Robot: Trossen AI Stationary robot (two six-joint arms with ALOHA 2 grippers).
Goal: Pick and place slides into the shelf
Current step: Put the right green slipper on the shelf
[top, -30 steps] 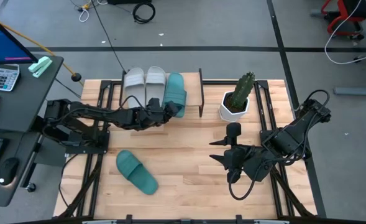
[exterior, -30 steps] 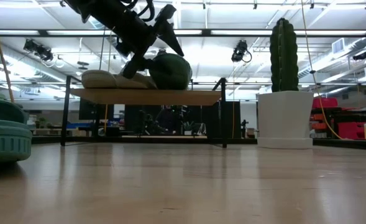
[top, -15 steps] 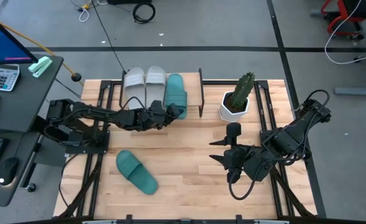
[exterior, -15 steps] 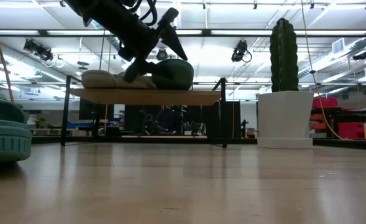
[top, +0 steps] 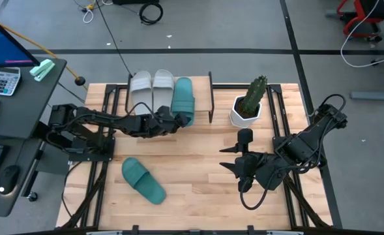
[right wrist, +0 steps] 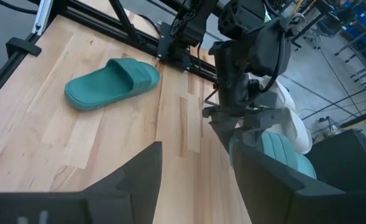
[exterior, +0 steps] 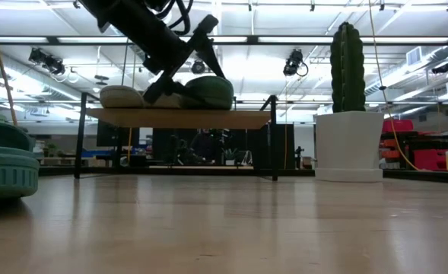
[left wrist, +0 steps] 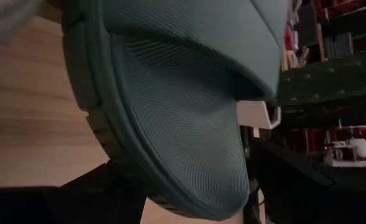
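On the shelf [top: 203, 106] lie two pale slides [top: 151, 88] side by side, soles on its board [exterior: 178, 118]. A teal slide [top: 183, 98] lies beside them, on their right. My left gripper [top: 173, 119] reaches in from the table's left and is part open around this slide's heel end. A second teal slide [top: 143, 181] lies sole-down on the table near the front left. My right gripper [top: 229, 166] hangs open over the table's right half, holding nothing. My left gripper has the teal slide's heel end [left wrist: 214, 199] between its two fingers, one at each side edge. It comes slanting down from the table's left and near side. The slide [exterior: 208, 91] lies on the shelf board against the nearer pale slide.
A white pot with a cactus [top: 247, 108] stands on the table right of the shelf. The shelf's black frame post [top: 211, 98] rises beside the teal slide. Bare wood lies between the two arms. A desk with a calculator [top: 4, 81] stands off the left edge.
My left gripper has moved down a little and rolled a little. The teal slide on the shelf was tipped with its heel end up. It has come down flatter onto the board, next to the pale slides.
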